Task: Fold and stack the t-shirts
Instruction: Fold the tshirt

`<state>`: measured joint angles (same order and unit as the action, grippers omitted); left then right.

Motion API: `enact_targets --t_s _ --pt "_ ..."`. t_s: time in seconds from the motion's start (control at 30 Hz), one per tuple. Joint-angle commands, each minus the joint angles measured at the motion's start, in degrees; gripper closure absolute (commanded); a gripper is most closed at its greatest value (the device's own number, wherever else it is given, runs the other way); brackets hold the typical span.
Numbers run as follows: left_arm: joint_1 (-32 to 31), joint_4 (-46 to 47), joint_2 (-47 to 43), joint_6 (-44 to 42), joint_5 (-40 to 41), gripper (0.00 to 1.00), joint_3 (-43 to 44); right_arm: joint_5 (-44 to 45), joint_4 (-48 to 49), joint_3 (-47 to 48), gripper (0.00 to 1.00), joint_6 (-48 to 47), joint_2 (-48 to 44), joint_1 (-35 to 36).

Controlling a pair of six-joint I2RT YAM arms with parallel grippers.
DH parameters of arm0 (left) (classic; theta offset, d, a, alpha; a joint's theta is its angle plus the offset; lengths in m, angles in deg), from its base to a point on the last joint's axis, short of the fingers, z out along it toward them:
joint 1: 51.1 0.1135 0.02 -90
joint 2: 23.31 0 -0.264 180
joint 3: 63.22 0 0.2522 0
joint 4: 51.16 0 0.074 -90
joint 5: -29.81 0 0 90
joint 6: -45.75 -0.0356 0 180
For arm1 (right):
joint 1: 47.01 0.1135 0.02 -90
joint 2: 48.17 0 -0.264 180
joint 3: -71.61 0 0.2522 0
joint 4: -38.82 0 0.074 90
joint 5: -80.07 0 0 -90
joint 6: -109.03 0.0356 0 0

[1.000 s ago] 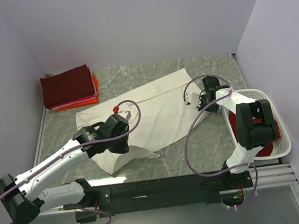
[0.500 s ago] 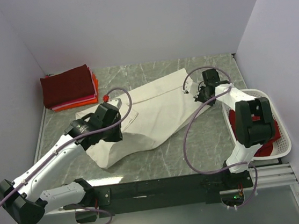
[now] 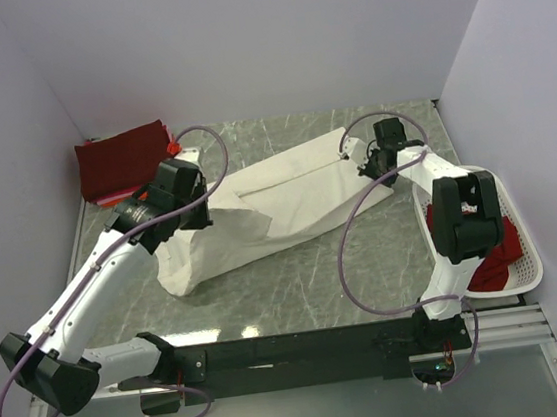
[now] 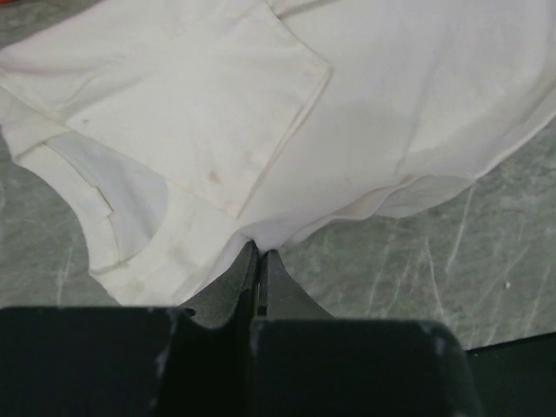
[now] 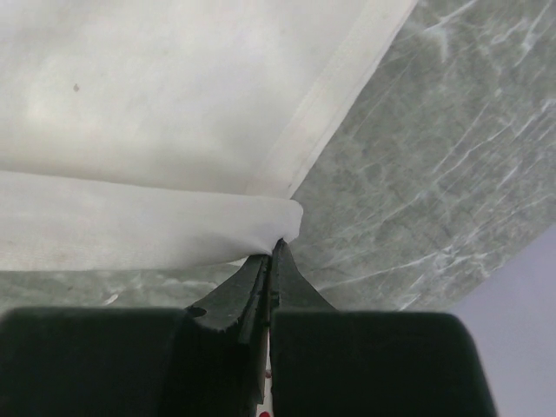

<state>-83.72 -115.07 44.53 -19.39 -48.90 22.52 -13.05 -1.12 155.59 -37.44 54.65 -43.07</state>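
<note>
One cream shirt (image 3: 283, 200); one basket (image 3: 526, 233) (white lattice)

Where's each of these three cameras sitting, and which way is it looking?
Top external: above, behind the robot, looking down on the table; both arms show.
Left wrist: on the left arm, looking along the left gripper, shut on the cream-white t-shirt.
Right wrist: behind the right gripper, pinching the t-shirt's corner.
Shared: all views show that t-shirt.

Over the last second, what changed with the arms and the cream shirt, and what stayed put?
The left gripper and right gripper, both still shut on the cream-white t-shirt, carried its near edge toward the far side, the left also going leftward. The shirt narrowed into a folded band. The folded stack and the basket with its red shirt stayed put.
</note>
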Motion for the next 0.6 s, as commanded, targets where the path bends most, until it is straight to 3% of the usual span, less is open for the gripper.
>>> enact_targets --t_s 0.0,0.57 --pt "1.8 1.8 1.3 -3.8 3.2 0.99 3.1 -0.6 1.6 4.0 1.0 2.9 1.5 -0.4" --pt "5.3 6.1 9.4 -9.5 3.0 1.0 8.6 -0.4 -1.2 12.4 1.0 5.5 7.8 -0.4"
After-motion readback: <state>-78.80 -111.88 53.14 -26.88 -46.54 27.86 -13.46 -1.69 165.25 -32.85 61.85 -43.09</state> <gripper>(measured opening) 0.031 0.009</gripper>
